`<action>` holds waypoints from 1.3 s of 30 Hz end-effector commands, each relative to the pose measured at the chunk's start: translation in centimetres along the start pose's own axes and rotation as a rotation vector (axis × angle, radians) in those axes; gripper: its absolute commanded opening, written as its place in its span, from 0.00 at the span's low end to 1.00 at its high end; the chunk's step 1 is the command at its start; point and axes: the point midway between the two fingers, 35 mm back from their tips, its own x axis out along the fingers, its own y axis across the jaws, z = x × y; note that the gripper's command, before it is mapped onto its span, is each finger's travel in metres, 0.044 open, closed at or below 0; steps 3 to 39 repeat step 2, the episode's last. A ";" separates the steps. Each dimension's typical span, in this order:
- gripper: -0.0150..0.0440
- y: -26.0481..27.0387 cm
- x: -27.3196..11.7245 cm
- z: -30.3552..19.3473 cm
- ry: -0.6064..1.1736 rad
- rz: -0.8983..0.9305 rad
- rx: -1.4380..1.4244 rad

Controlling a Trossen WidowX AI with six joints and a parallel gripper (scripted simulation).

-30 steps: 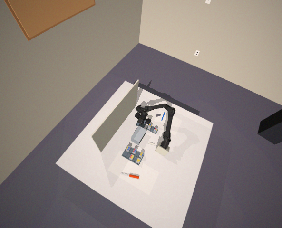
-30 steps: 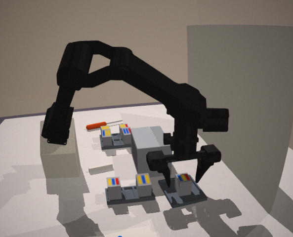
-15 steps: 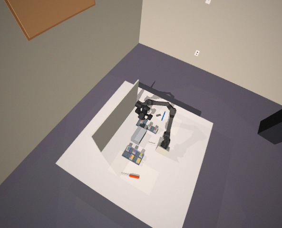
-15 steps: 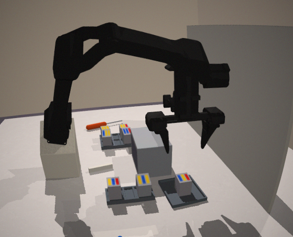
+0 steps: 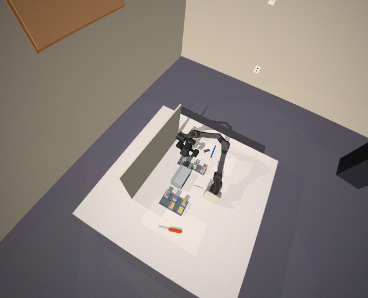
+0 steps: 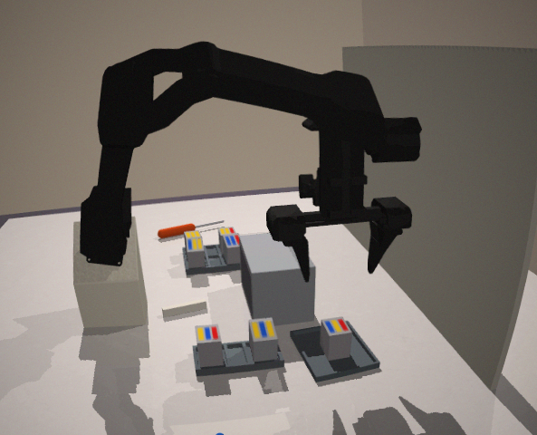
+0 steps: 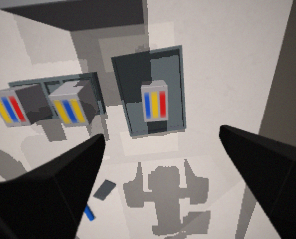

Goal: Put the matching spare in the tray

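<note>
Pincer (image 6: 339, 269) hung wide open above worktop (image 6: 423, 327), nothing between fingers, right of centre in exterior view. I saw spare (image 6: 335, 338) with blue-yellow-red stripes standing upright in tray (image 6: 321, 370), lower right of centre, below and apart from fingertips. Grey mounted unit (image 6: 277, 281) stood just behind tray. Rack (image 6: 237, 360) left of tray held two other spares. Wrist view showed spare (image 7: 154, 102) at centre frame, inside tray (image 7: 179, 90).

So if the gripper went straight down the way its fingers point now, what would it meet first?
Probably the blue-yellow-red spare standing in the tray; the open gripper hangs above it, though depth is hard to judge.
</note>
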 end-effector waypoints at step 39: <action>1.00 0.0 0.0 0.0 0.000 -0.001 -0.003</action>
